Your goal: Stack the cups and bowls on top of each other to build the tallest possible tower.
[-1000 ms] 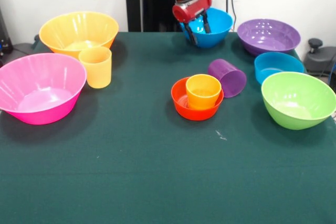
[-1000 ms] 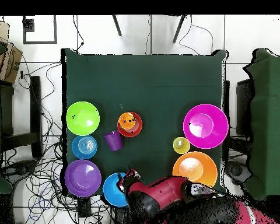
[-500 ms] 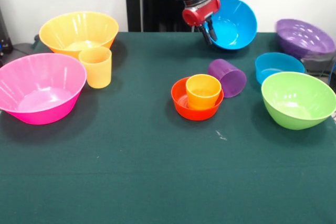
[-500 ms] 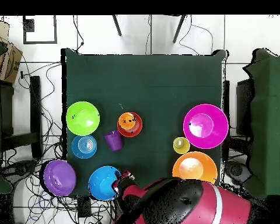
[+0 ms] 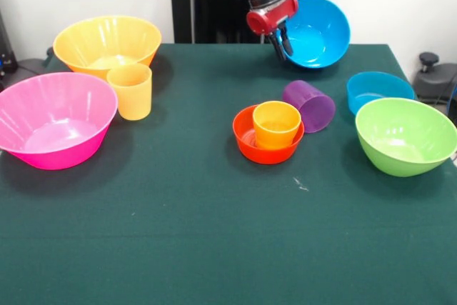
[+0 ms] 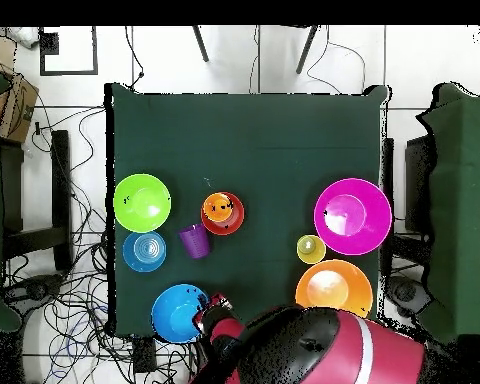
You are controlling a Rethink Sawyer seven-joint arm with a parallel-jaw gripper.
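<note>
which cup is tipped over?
The purple cup, lying on its side beside the red-orange bowl. The other two cups stand upright.

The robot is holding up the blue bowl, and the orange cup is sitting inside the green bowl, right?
Not quite. The gripper does hold the medium blue bowl up by its rim, but the orange cup sits inside the small red-orange bowl, not the green one. The lime green bowl stands empty off to the side. The front view shows this plainly.
</note>
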